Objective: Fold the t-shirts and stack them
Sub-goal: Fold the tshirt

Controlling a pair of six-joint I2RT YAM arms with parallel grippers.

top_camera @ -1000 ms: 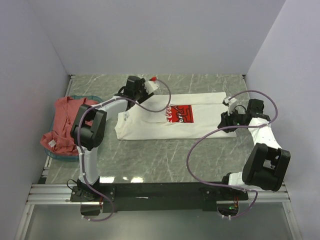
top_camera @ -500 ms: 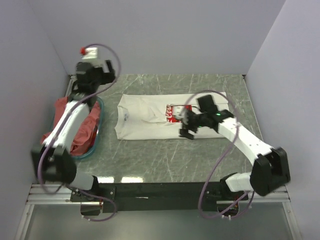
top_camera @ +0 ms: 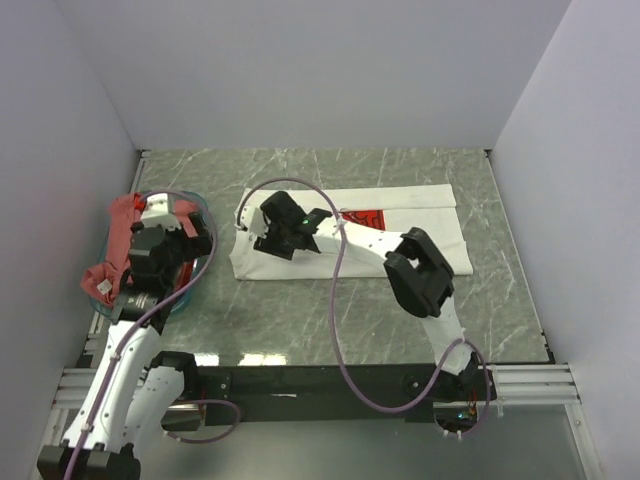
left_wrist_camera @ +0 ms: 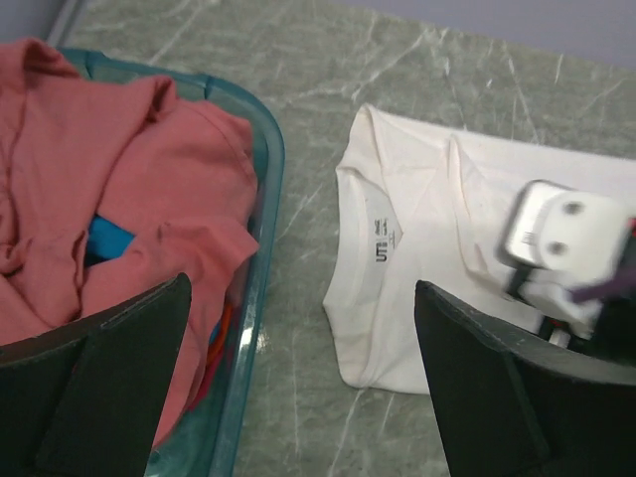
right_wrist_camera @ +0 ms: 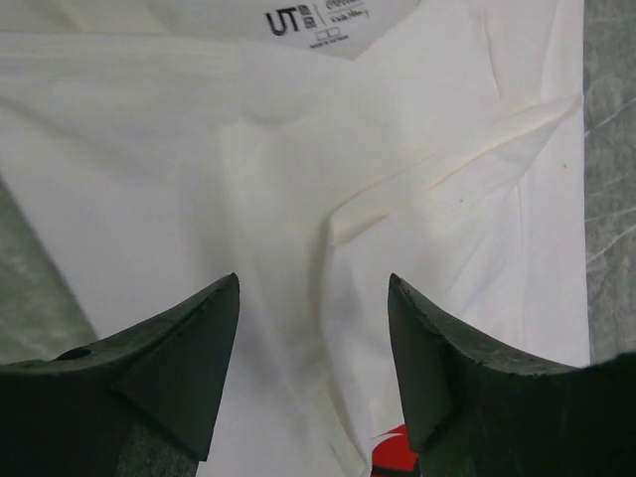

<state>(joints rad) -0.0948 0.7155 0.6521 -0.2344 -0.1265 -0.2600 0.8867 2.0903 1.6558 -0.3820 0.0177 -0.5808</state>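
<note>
The white t-shirt (top_camera: 420,200) with a red print (top_camera: 368,215) lies flat on the table, collar to the left. My right gripper (top_camera: 275,235) hangs just above its collar end. In the right wrist view it is open (right_wrist_camera: 313,298), with only white cloth (right_wrist_camera: 298,149) beneath it and nothing held. The salmon-red t-shirt (top_camera: 110,275) sits crumpled in the teal basket (top_camera: 192,288) at the left. My left gripper (top_camera: 175,240) is over the basket's right rim. It stands wide open and empty (left_wrist_camera: 303,378), between the salmon t-shirt (left_wrist_camera: 119,169) and the white collar (left_wrist_camera: 383,234).
The basket rim (left_wrist_camera: 260,258) runs close beside the white t-shirt's left edge, with a narrow strip of marble table (top_camera: 300,310) between them. Walls close in the back and both sides. The right arm's cable (top_camera: 335,300) loops over the table's middle.
My left arm has left the white t-shirt's far edge and now hangs over the basket. My right gripper has crossed from the shirt's right end to its collar end.
</note>
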